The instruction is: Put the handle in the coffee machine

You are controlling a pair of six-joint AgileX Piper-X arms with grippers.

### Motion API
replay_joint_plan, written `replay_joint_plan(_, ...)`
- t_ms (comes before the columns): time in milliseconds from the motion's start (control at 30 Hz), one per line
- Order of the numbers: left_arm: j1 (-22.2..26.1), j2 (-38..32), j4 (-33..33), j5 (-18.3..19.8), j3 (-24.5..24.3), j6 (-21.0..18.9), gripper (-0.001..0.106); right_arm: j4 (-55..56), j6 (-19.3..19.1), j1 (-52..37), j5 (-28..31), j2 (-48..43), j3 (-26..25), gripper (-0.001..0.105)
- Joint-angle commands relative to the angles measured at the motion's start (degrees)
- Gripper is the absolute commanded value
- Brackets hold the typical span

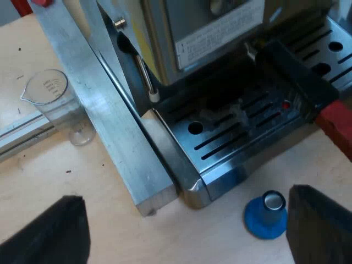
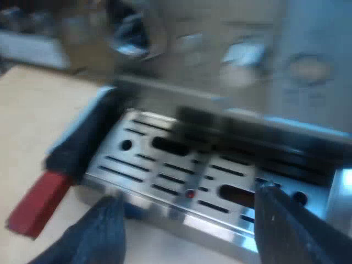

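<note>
Pale wooden tabletop (image 1: 44, 181), blue tamper (image 1: 266, 215) beside espresso machine (image 1: 220, 33), left fingers (image 1: 322, 228) wide, right fingers (image 2: 99, 236) wide

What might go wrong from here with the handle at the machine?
The blue tamper stands close by the open left gripper; a sweep may topple it. The handle juts past the drip tray, where the open right gripper might knock it askew.

- Left gripper (image 1: 184, 199) — two broad fingers (image 1: 48, 232), matte black, plain-surfaced, with blunt angled tips.
- Right gripper (image 2: 188, 194) — two dark fingers (image 2: 100, 234), charcoal in tone, wide at the base and tapering to narrower tips.
</note>
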Motion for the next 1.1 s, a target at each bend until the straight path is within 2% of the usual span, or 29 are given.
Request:
replay_joint_plan(33, 0.1, -0.2, -1.1, -0.8, -0.6, -1.3, 0.075, 2.2, 0.0, -2.4, -0.3, -0.5, -2.0, 0.054)
replay_joint_plan(267, 0.1, -0.2, -3.3, -1.5, -0.6, -2.0, 0.075, 10.9, 0.0, -11.0, -0.5, -0.6, -6.6, 0.054)
replay_joint_plan(500, 0.1, -0.2, -3.8, -2.0, -0.6, -2.1, 0.075, 16.0, -0.6, -23.1, -9.5, -0.6, -7.4, 0.054)
replay_joint_plan(767, 0.1, -0.2, -3.8, -2.3, -0.6, -2.1, 0.075, 17.6, -1.1, -35.3, -15.1, -0.9, -7.4, 0.054)
replay_joint_plan(867, 0.1, -0.2, -3.9, -3.0, -0.6, -2.1, 0.075, 19.6, -2.9, -42.9, -18.2, -1.6, -7.4, 0.054)
replay_joint_plan(1000, 0.1, -0.2, -3.9, -3.7, -0.6, -2.1, 0.075, 20.8, -4.6, -46.7, -20.2, -2.1, -7.4, 0.054)
replay_joint_plan(1100, 0.1, -0.2, -3.9, -4.8, -0.6, -2.1, 0.075, 22.2, -7.5, -51.0, -20.5, -3.3, -7.4, 0.054)
